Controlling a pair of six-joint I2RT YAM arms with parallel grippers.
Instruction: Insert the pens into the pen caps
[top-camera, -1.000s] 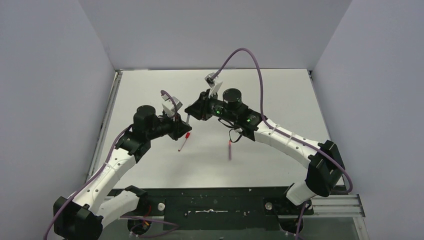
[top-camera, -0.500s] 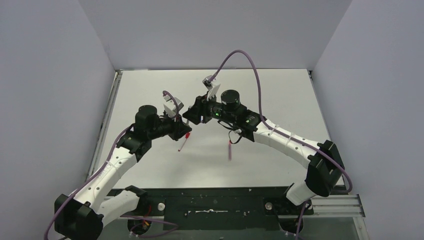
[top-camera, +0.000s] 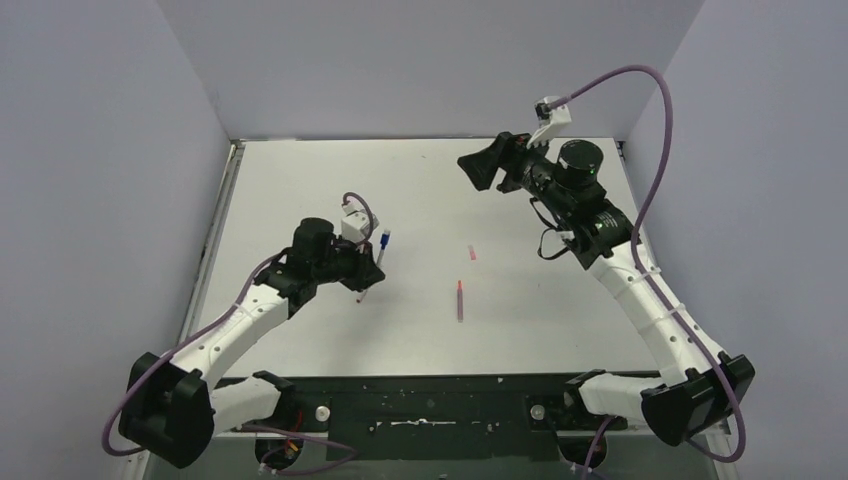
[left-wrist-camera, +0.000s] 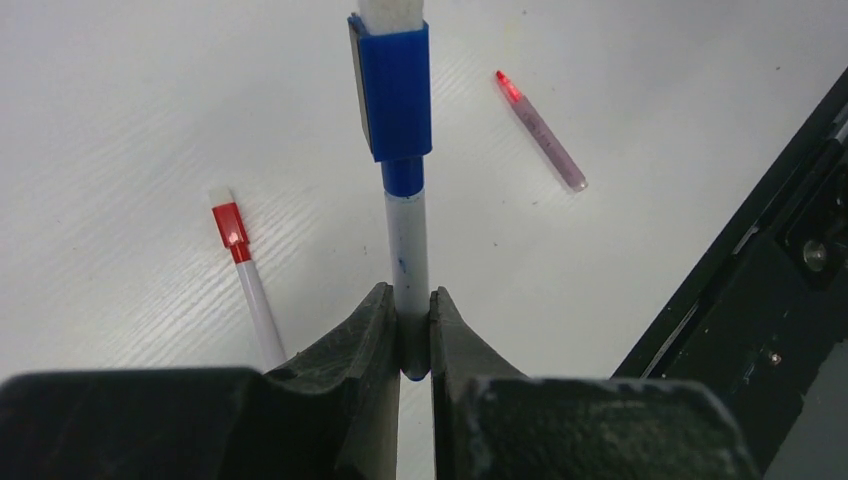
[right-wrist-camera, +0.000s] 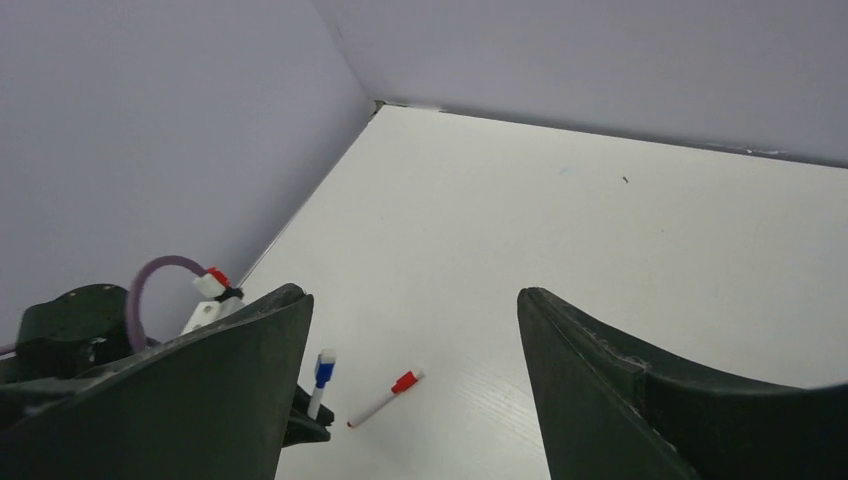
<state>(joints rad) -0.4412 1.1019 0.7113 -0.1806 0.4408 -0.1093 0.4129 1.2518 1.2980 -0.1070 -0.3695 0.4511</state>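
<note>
The left pincer (left-wrist-camera: 413, 335) is pressed onto the whitish barrel of the blue pen (left-wrist-camera: 410, 240), and the blue cap (left-wrist-camera: 392, 90) looks seated on its tip. Just beside it the red pen (top-camera: 365, 290) lies on the tabletop (top-camera: 300, 180), its red cap (left-wrist-camera: 229, 225) apparently on. Well apart to the right, the pinkish pen (top-camera: 460, 300) lies bare, its long axis running near to far and its red tip pointing away from the bases. The pale pink cap (top-camera: 471, 253) sits near it, beyond that tip and slightly right. The right pincer (top-camera: 478, 168) hangs spread wide and empty, raised over the far side. The cap lies on its near side, closer than the pen, so that pair likely comes next.
</note>
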